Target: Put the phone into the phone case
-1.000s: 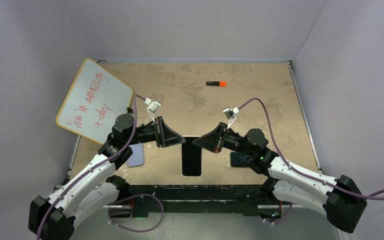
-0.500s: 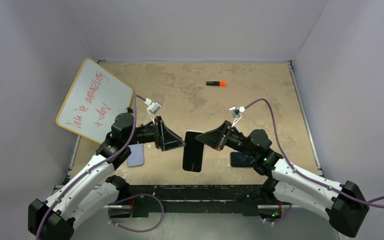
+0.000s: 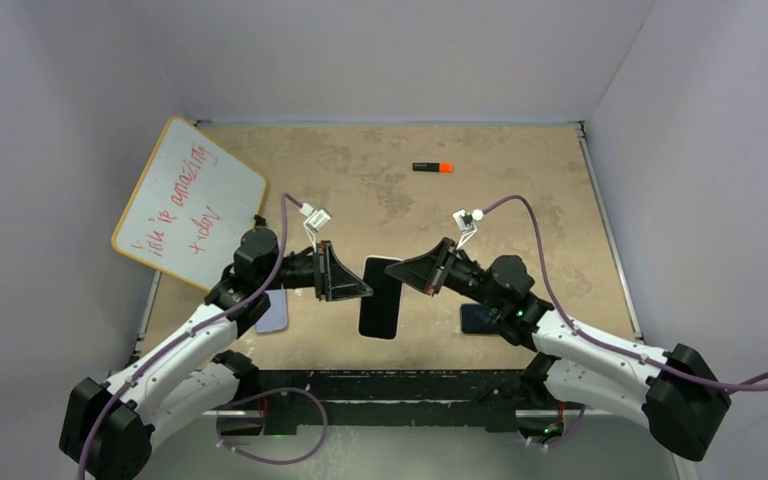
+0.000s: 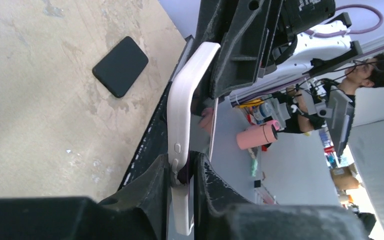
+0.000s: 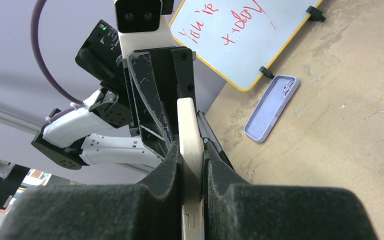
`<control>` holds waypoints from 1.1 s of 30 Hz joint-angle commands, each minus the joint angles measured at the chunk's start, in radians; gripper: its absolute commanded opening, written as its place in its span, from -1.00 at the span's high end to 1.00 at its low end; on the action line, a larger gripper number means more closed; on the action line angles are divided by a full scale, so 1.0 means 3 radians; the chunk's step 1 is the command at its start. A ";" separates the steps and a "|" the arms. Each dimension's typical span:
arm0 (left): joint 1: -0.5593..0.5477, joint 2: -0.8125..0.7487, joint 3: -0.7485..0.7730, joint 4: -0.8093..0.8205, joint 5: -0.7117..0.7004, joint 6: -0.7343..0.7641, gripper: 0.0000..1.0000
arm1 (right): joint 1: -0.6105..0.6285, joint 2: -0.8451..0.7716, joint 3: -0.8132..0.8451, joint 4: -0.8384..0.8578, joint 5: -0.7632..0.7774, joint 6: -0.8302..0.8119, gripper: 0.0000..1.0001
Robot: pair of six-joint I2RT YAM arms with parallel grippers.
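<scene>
A black-faced phone with a white shell round its edge (image 3: 380, 298) hangs slightly tilted above the table near its front edge, held from both sides. My left gripper (image 3: 364, 291) is shut on its left long edge; the left wrist view shows the white edge with side buttons (image 4: 184, 112) between the jaws of that gripper (image 4: 182, 162). My right gripper (image 3: 401, 272) is shut on its right edge, and the white edge (image 5: 190, 135) shows between the foam pads of the right gripper (image 5: 192, 150). Whether phone and shell are fully seated I cannot tell.
A lavender phone case (image 3: 272, 310) lies open side up at the front left, also in the right wrist view (image 5: 271, 108). A second black phone (image 3: 480, 318) lies at the front right, also in the left wrist view (image 4: 120, 66). A whiteboard (image 3: 188, 202) leans far left. A marker (image 3: 432, 167) lies at the back.
The phone has moved slightly left and away, now tilted. Both grippers have stayed shut on its long edges and moved with it.
</scene>
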 commanded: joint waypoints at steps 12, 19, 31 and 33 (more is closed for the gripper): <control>0.0004 0.0300 0.0190 -0.0160 -0.0362 0.0184 1.00 | -0.0101 0.0011 0.0247 -0.0301 0.0280 -0.0031 0.32; 0.0004 0.0599 0.0169 0.0064 -0.0773 0.0047 1.00 | -0.0123 -0.0273 0.0413 -0.1591 0.0934 -0.0168 -0.93; 0.0004 0.2062 0.0901 0.0552 -0.1057 0.0083 1.00 | -0.0127 -0.0749 0.0549 -0.2998 0.1520 -0.0305 -0.98; 0.0010 0.2303 0.1094 0.0542 -0.1093 0.0123 1.00 | -0.0124 -0.0795 0.0585 -0.3144 0.1581 -0.0339 -0.98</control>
